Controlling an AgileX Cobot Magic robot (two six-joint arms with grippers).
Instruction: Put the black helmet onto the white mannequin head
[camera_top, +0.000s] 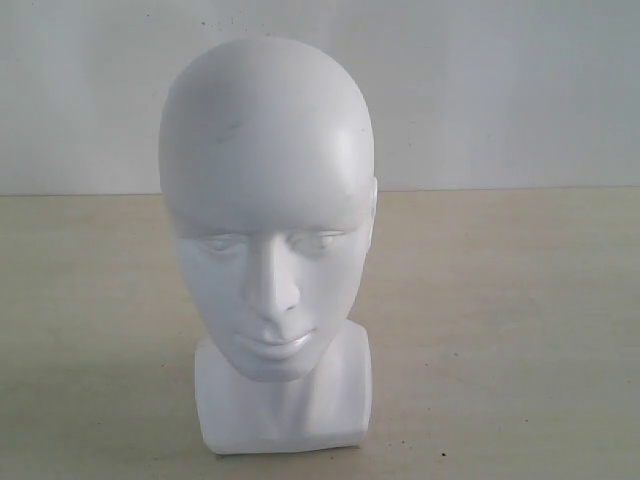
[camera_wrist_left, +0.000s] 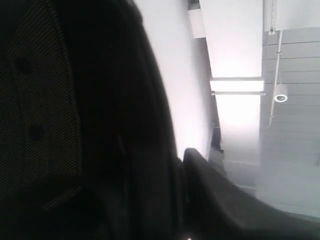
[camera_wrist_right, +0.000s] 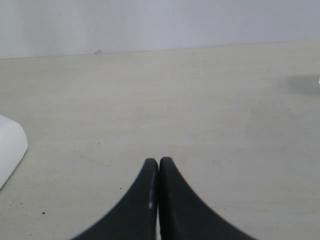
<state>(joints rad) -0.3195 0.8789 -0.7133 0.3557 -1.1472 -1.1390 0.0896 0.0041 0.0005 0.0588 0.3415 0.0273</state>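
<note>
Bare white mannequin head (camera_top: 268, 240) on table (camera_top: 520, 330); right gripper (camera_wrist_right: 158, 165) closed, empty; left gripper (camera_wrist_left: 186, 165) by black helmet (camera_wrist_left: 75, 125), grip unclear

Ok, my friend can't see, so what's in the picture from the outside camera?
A glossy white mannequin head stands upright on a pale table, facing the camera, its bald top bare. A plain white wall is behind.
</note>
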